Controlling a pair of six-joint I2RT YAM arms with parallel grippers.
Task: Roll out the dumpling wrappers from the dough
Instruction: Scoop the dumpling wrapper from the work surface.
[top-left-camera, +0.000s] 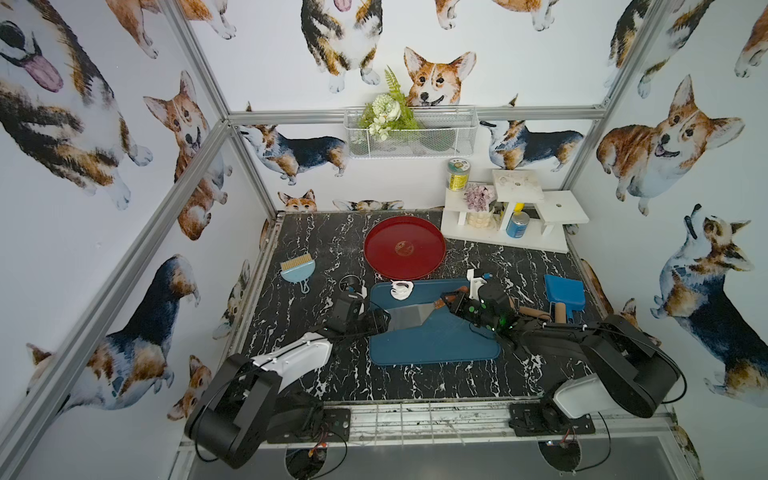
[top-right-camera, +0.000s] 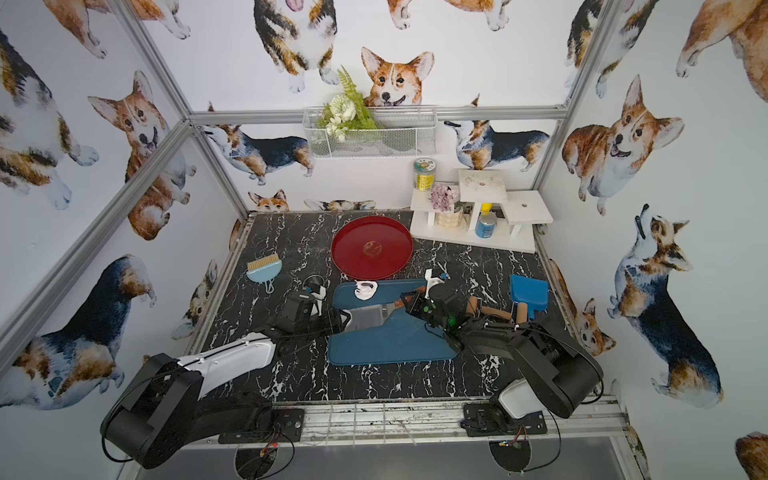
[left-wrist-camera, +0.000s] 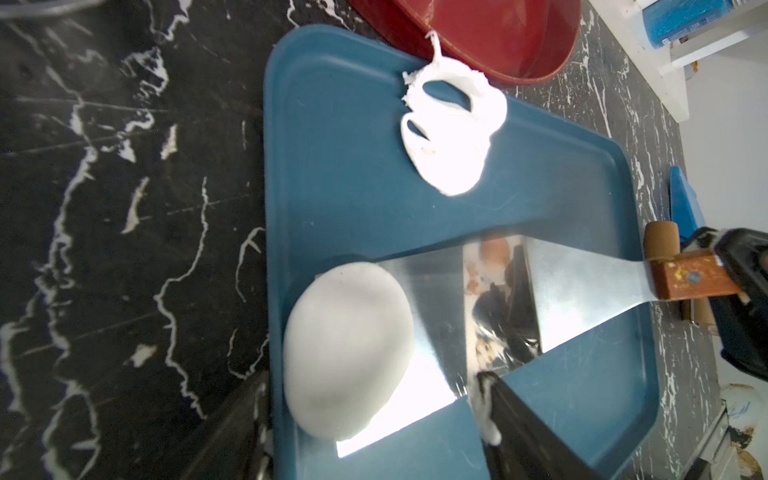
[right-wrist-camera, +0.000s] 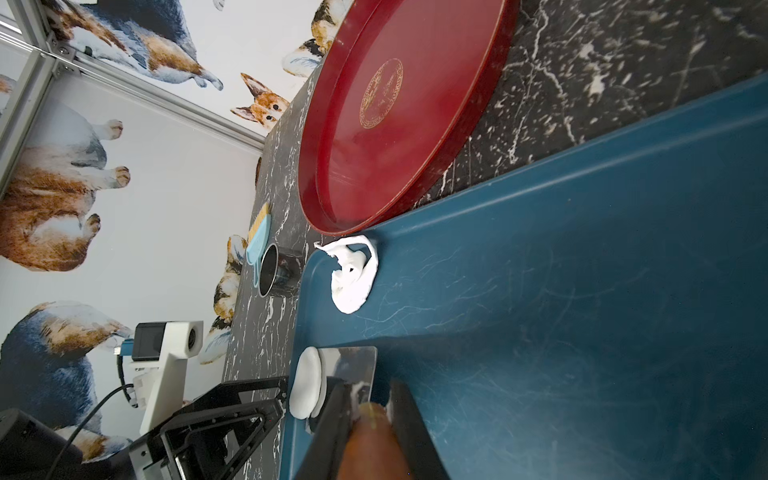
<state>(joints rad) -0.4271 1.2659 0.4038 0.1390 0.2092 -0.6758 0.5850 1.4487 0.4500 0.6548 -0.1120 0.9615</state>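
At spatula (left-wrist-camera: 582, 291): wrapper (left-wrist-camera: 349, 349), obscured overhead | right gripper (right-wrist-camera: 370, 399) clamps handle (left-wrist-camera: 690, 278) | left gripper (left-wrist-camera: 372, 376) agape, empty

It was a lab test booth dressed as a kitchen: aluminium frame (top-left-camera: 291, 117), corgi-print walls (top-left-camera: 673, 137), marbled tabletop (top-left-camera: 316, 249), pantry shelf (top-left-camera: 519, 187) far right.

Spatula (left-wrist-camera: 582, 286) is gleaming like polished metal, its handle (left-wrist-camera: 688, 281) looking wooden; blue tray (left-wrist-camera: 340, 166) is showing scuffed matte plastic; dumpling wrapper (left-wrist-camera: 349, 353) is looking smooth, matte.
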